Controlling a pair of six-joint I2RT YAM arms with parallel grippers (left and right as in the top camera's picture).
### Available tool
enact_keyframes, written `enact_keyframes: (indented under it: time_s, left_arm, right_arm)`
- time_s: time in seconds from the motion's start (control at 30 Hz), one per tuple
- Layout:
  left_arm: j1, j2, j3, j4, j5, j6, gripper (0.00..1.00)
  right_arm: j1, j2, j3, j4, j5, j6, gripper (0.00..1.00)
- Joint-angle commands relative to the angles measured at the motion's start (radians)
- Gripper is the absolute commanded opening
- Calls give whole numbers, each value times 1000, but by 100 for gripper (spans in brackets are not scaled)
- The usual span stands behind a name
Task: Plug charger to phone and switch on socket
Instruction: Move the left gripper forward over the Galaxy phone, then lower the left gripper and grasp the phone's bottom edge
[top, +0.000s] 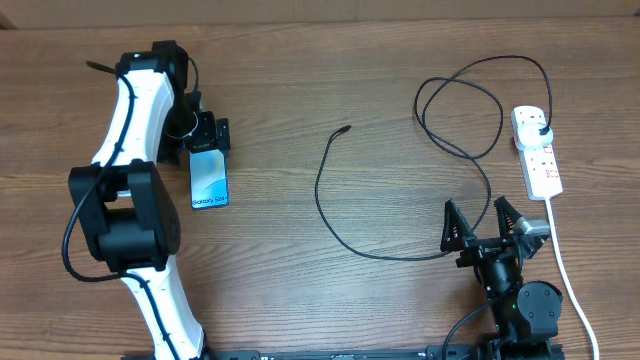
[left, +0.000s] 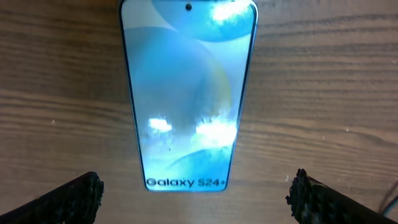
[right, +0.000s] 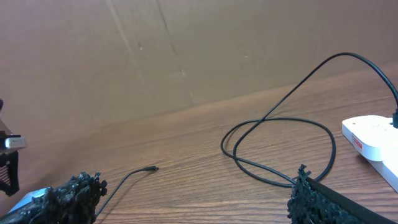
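Phone (top: 209, 180) lies flat below wide-open empty left gripper (top: 207, 143), probably for steadying; right gripper (top: 483, 225), equally open and empty, faces charger (top: 318, 185).

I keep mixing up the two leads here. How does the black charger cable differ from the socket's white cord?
The charger is thin and black; the white cord is thicker. The charger loops and curves across the table, its tip lying free; the white cord runs almost straight from the socket toward the robot's side. Both lie on the table and join the socket.
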Motion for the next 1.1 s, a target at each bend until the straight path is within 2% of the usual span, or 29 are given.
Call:
enact_keyframes:
  time_s: [0.0,1.07]
  left_arm:
    - [-19,13,-6,24,-27,-10,100]
    - [-31,13,-304,303,-61,-3,100]
  right_arm:
    - [3,-12,-11,3,7,1,100]
    - [3,-12,-11,3,7,1,100]
